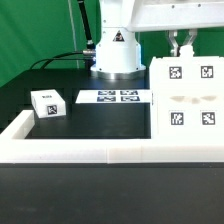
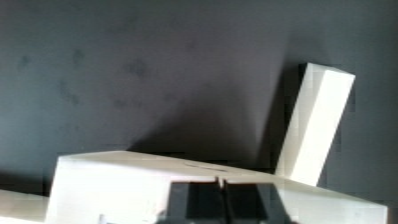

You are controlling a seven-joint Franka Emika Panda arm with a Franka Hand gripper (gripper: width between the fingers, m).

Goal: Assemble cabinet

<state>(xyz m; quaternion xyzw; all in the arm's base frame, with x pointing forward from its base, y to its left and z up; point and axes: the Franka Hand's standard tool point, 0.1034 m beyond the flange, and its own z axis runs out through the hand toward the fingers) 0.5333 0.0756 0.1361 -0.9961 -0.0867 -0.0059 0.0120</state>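
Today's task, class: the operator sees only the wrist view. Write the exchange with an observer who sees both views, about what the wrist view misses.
Operator: What lies outside my picture?
Observer: A small white block with a tag sits alone at the exterior view's left.
Operator: Where is the gripper over the table?
Observer: The gripper hangs above the large cabinet body, at the exterior view's right.

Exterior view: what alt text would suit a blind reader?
A large white cabinet body with four square tags sits at the exterior view's right, the robot's end effector at its upper edge. A small tagged white block and the marker board lie on the black table.
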